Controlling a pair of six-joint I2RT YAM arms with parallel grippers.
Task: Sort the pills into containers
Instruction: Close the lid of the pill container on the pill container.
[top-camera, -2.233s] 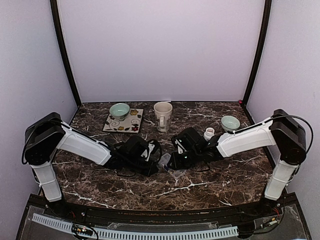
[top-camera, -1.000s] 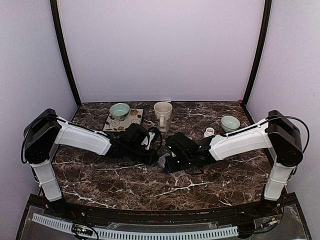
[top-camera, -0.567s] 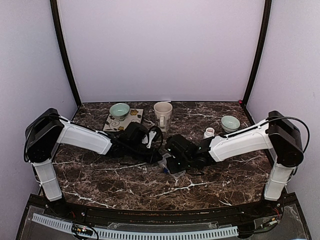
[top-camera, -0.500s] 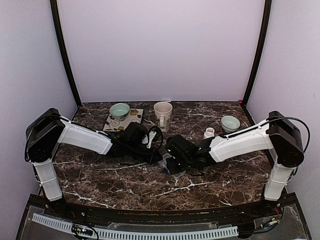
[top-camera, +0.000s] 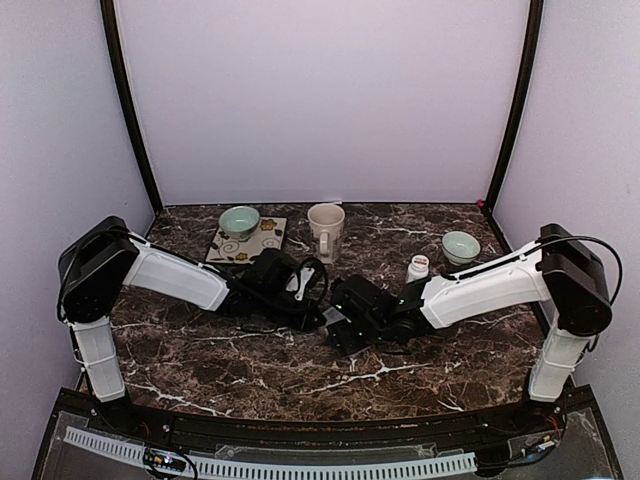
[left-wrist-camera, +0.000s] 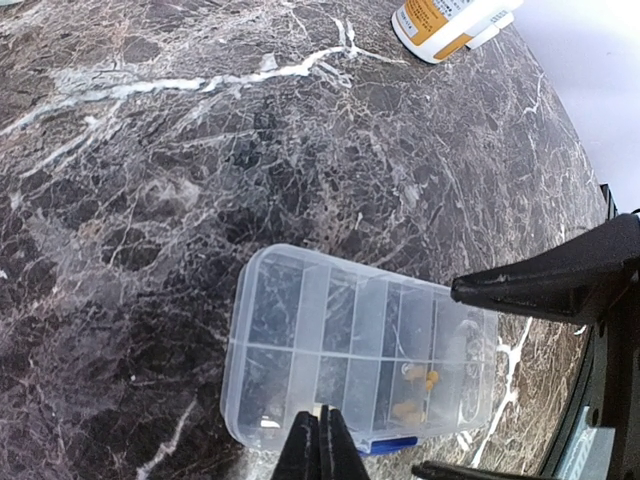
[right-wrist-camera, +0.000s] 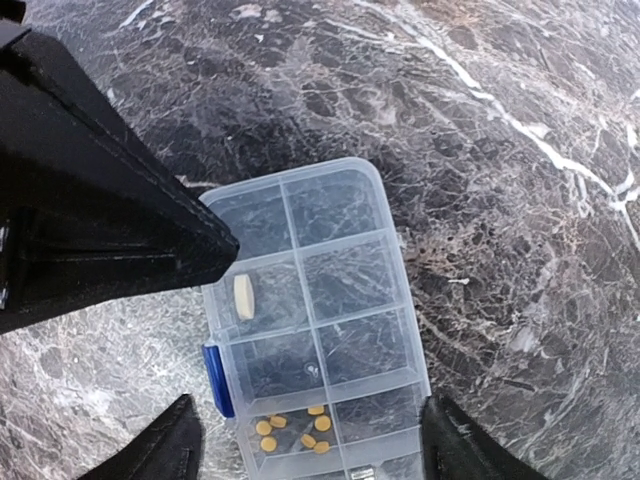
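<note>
Clear glossy plastic pill-organizer tray (right-wrist-camera: 330, 270), smooth-walled, blue plastic latch (right-wrist-camera: 217, 380) on its edge, dark marble-look table (top-camera: 200, 350) polished and white-veined, glazed cream mug (top-camera: 325, 230) at twelve o'clock

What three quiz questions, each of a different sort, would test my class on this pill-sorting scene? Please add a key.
1. True or false: the right gripper is shut on the pill organizer tray.
2. Multiple choice: the latch on the tray's edge is A red, B blue, C green.
3. Fill in: the small round pills in the tray are ___ in colour.
Key: 1 false, its jaws stand open on either side of the tray; 2 B; 3 yellow.
</note>
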